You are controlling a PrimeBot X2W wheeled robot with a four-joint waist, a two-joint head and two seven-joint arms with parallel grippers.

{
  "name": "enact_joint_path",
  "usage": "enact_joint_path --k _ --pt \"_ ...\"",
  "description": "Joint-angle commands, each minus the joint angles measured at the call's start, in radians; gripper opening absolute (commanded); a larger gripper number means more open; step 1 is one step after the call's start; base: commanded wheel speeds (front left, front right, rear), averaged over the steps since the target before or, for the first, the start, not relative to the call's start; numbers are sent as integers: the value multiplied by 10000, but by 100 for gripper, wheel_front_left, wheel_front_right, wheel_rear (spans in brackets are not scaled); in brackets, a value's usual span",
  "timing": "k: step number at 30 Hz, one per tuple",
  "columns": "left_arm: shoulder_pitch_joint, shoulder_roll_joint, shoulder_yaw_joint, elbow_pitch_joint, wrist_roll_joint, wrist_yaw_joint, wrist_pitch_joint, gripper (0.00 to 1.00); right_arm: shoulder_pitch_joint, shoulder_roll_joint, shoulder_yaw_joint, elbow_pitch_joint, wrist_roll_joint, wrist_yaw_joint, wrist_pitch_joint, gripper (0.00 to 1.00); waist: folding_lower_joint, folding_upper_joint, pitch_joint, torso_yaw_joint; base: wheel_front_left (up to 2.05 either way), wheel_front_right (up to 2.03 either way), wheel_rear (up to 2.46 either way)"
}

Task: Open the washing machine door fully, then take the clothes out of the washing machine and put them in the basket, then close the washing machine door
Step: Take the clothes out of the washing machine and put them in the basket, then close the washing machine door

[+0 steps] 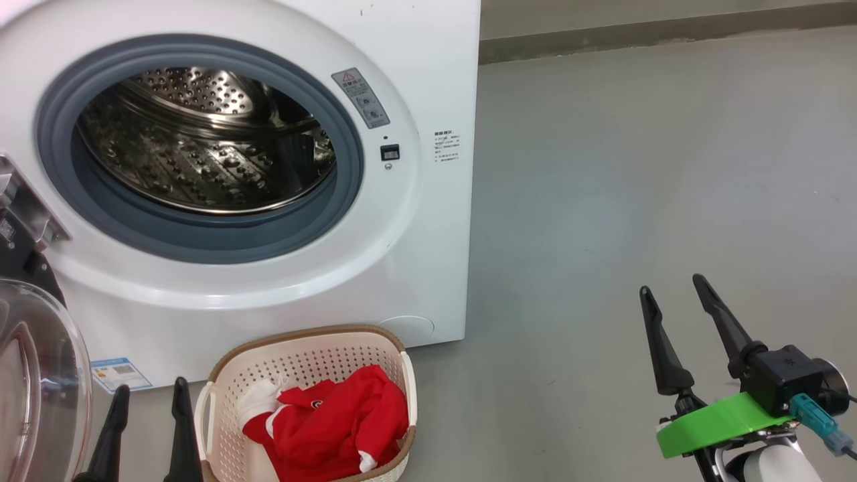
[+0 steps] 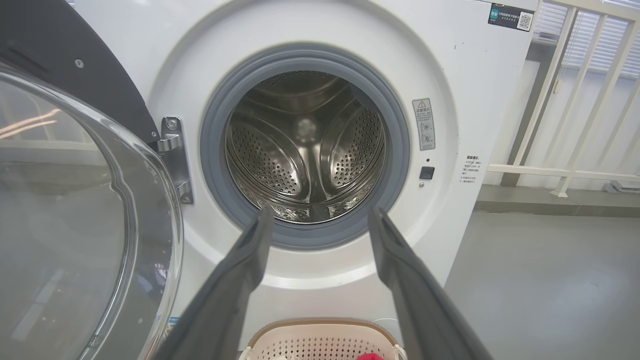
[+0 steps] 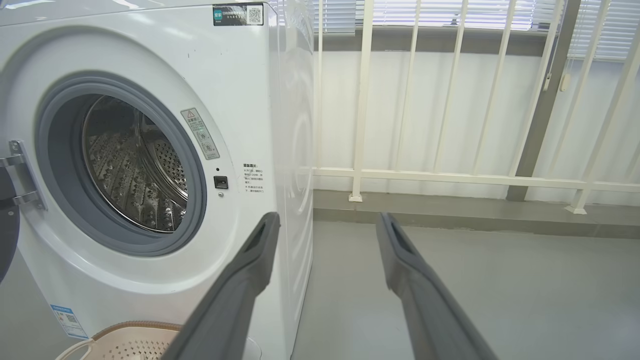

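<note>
The white washing machine (image 1: 415, 80) stands with its door (image 1: 40, 381) swung wide open to the left, glass bowl facing out. Its steel drum (image 1: 201, 140) looks bare inside. Red clothes (image 1: 335, 422) with white trim lie in the cream basket (image 1: 304, 341) on the floor in front of the machine. My left gripper (image 1: 150, 388) is open, just left of the basket, holding nothing. My right gripper (image 1: 673, 284) is open over bare floor far to the right. In the left wrist view the door (image 2: 75, 210), drum (image 2: 305, 150) and basket (image 2: 320, 332) show beyond the open left gripper (image 2: 320, 215).
Grey floor (image 1: 636, 167) stretches to the right of the machine up to a low wall ledge. In the right wrist view a cream railing (image 3: 450, 175) runs along the back wall beside the machine (image 3: 250, 75), with the basket rim (image 3: 135, 330) at the bottom.
</note>
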Motion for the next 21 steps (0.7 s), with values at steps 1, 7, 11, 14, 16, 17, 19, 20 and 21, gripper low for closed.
enact_joint_path --k 1,7,11,14,16,17,19,20,21 --pt "-147 138 373 -216 56 52 -78 100 -118 -12 212 -268 6 62 -63 100 0 0 -21 -10 0 0 0" --pt "-52 151 412 -226 128 75 -78 100 -29 -12 257 -272 42 62 -63 100 0 0 -44 -18 0 0 0" --pt "-45 164 424 -246 211 117 -78 100 -21 -12 299 -269 73 62 -63 100 0 0 -49 -2 -20 12 8" --pt "-37 165 420 -234 250 137 -78 100 -15 -12 296 -264 73 62 -63 100 0 0 -73 13 -69 55 15" --pt "-31 165 414 -228 274 150 -78 100 -14 -12 292 -264 69 62 -63 100 0 0 -84 19 -103 89 13" --pt "-27 166 409 -228 284 151 -78 100 -14 -12 292 -264 69 62 -63 100 0 0 -90 21 -122 111 12" --pt "-20 167 400 -238 298 147 -78 100 -11 -12 293 -268 72 62 -63 100 0 0 -95 25 -143 131 12" --pt "-20 167 398 -253 296 140 -78 100 -11 -12 295 -270 72 62 -63 100 0 0 -93 26 -165 150 15" --pt "-20 167 398 -274 278 119 -78 100 -12 -12 299 -272 73 62 -63 100 0 0 -91 26 -173 169 4"
